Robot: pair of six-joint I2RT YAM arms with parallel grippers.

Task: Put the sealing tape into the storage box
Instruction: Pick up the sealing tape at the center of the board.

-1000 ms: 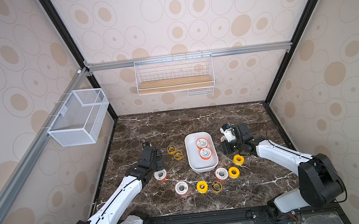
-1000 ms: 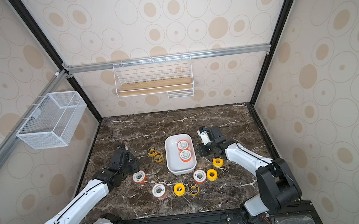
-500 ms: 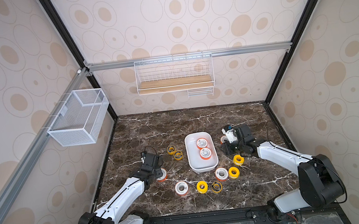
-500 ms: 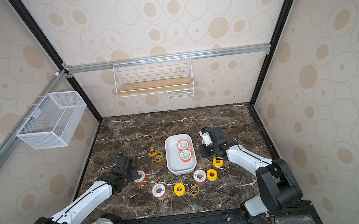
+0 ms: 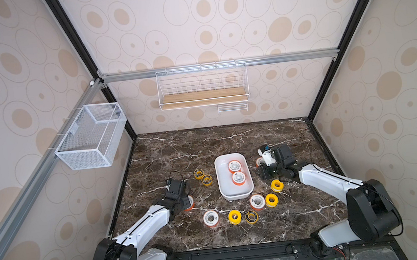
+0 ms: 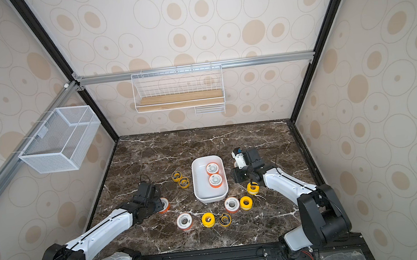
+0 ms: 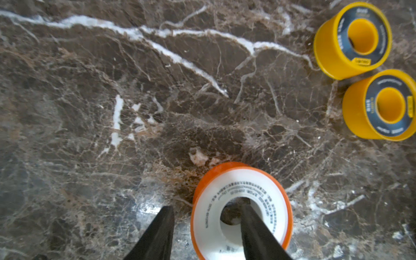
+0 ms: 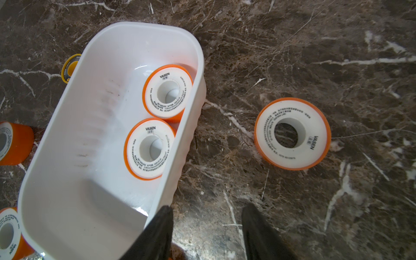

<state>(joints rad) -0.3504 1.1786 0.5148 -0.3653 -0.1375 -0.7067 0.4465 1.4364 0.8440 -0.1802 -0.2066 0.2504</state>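
Walls papered with beige ovals close in a dark marble table [image 5: 216, 140]. A wire rack [image 5: 203, 95] with a wooden board hangs on the back wall, and a mesh basket [image 5: 89, 140] on the side wall. Two white arms reach in from the front edge. The white box [image 5: 224, 187] stands mid-table between them. It holds two orange spools [image 5: 234, 166] lying flat, white faces up, against the wall nearer the right arm. The right gripper [image 8: 207, 216] hangs just beside that wall, jaws spread with only marble between them. In the right wrist view one finger overlaps the box's corner; whether it touches I cannot tell. A third orange spool [image 8: 292, 134] lies flat on the table near that gripper, apart from the box. The left gripper [image 7: 206, 225] is down at a fourth spool [image 7: 238, 191] on the box's other side. One finger sits in its core hole and the other stands outside its rim with marble showing between, so the jaws are spread, not pinching. Two black-ringed spools [image 5: 199, 173] lie just beside each other between that spool and the box. In front of the box six more curve in a loose row: orange [image 5: 210, 218], yellow [image 5: 234, 216], ringed [image 5: 251, 216], orange [image 5: 257, 202], yellow [image 5: 271, 200], yellow [image 5: 277, 185].
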